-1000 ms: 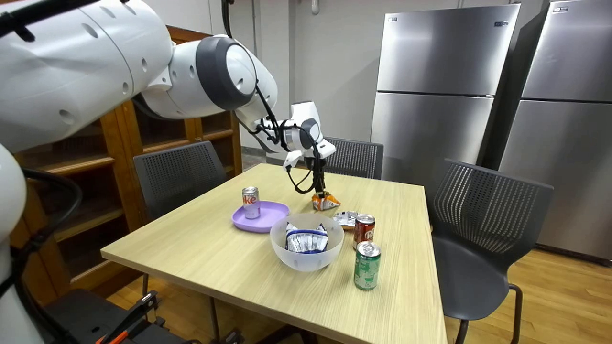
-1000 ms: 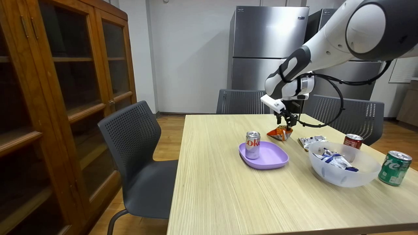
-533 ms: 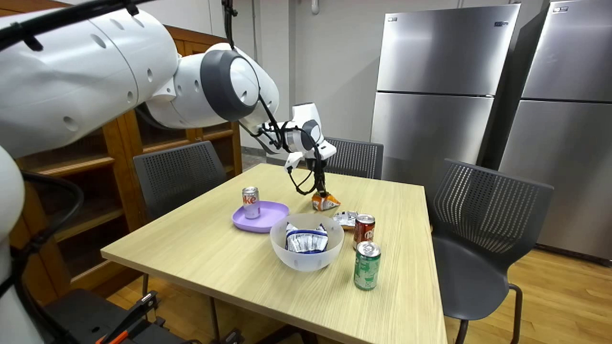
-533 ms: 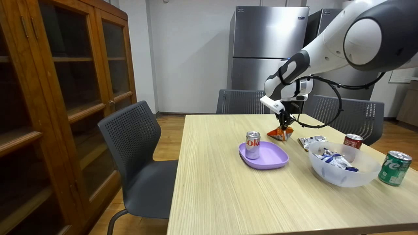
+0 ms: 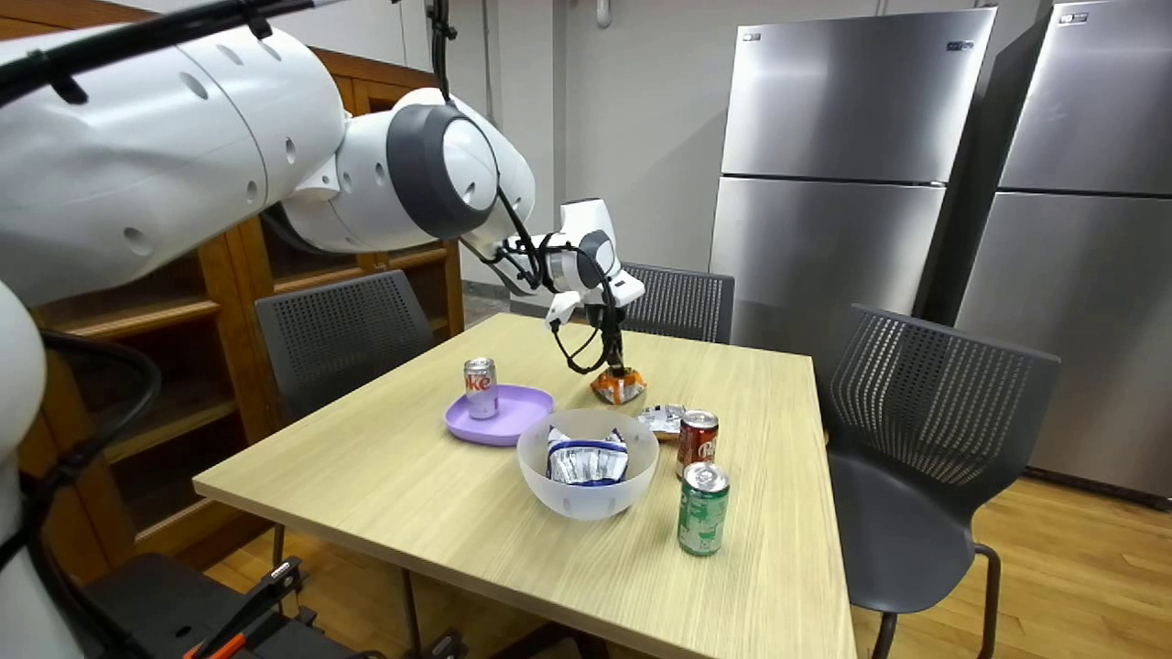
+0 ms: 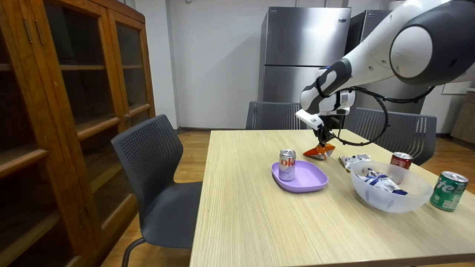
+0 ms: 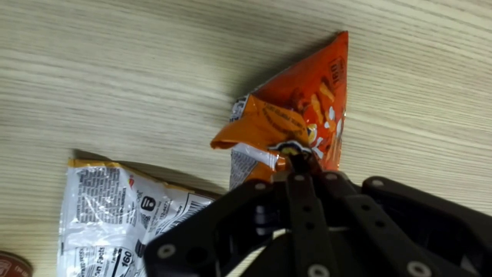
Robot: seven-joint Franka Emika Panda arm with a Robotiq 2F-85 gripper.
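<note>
My gripper (image 7: 303, 163) points down and is shut on the orange snack bag (image 7: 303, 96), pinching its crumpled upper part. The pads are partly hidden in the dark folds. In both exterior views the gripper (image 5: 616, 364) (image 6: 323, 142) sits right over the bag (image 5: 619, 389) (image 6: 319, 152), which appears to rest on the table. A silver snack bag (image 7: 111, 219), back side up, lies beside it in the wrist view, partly covered by the gripper's linkage. That silver bag (image 5: 661, 418) (image 6: 353, 161) lies between the orange bag and the bowl in both exterior views.
A translucent bowl (image 5: 586, 505) (image 6: 393, 205) holds a silver-and-blue bag (image 5: 587, 463) (image 6: 386, 184). Near it stand a dark red can (image 5: 698, 439) (image 6: 401, 161) and a green can (image 5: 703, 513) (image 6: 448, 191). A silver can (image 5: 481, 391) (image 6: 287, 165) stands on a purple plate (image 5: 529, 403) (image 6: 311, 178). Chairs surround the table.
The gripper has dipped slightly and its fingers have come together on the orange bag. The bag's top has bunched up and its outline has shifted a little. Everything else stands as before.
</note>
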